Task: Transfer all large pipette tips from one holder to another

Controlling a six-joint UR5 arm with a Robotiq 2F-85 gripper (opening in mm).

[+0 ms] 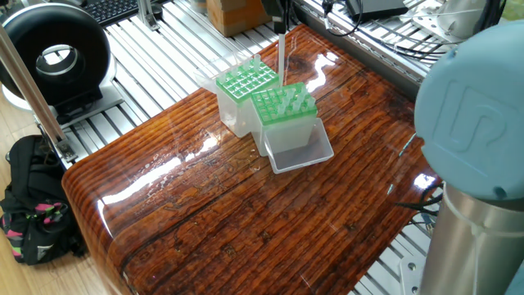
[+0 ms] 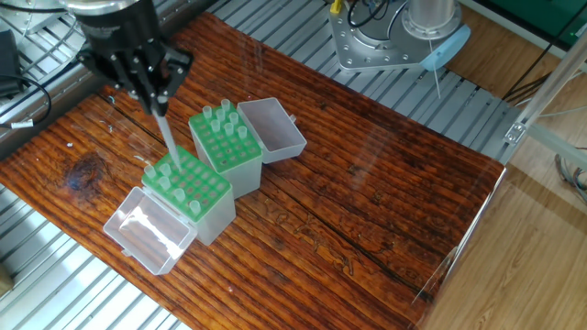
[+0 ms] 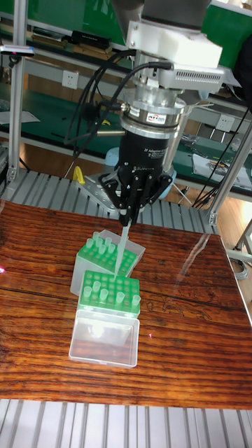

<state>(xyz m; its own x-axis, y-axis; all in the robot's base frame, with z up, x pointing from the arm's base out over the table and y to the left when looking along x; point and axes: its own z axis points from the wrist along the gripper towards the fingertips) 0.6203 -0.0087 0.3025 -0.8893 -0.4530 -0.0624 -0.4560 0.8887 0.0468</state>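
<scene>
My gripper [image 2: 154, 99] is shut on one large pipette tip [image 2: 167, 137], a whitish cone hanging point down. The tip's point hovers just over the green holder [image 2: 197, 188] whose clear lid [image 2: 147, 229] lies open in front of it; several tips stand along that holder's front edge. The second green holder [image 2: 229, 151], with its lid [image 2: 273, 128] open to the right, has several tips along its far edge. The tall fixed view has the gripper [image 3: 127, 220] holding the tip [image 3: 120, 246] above the front holder. In one fixed view the tip [image 1: 281, 56] hangs over the near holder.
Both holders stand on a glossy wooden tabletop [image 2: 367, 202] ringed by aluminium rails. The arm's base [image 2: 404, 37] is at the far edge. A blue arm joint [image 1: 475, 123] fills the right foreground. A black round device [image 1: 53, 53], a backpack [image 1: 33, 205] and a cardboard box [image 1: 233, 12] sit off the table.
</scene>
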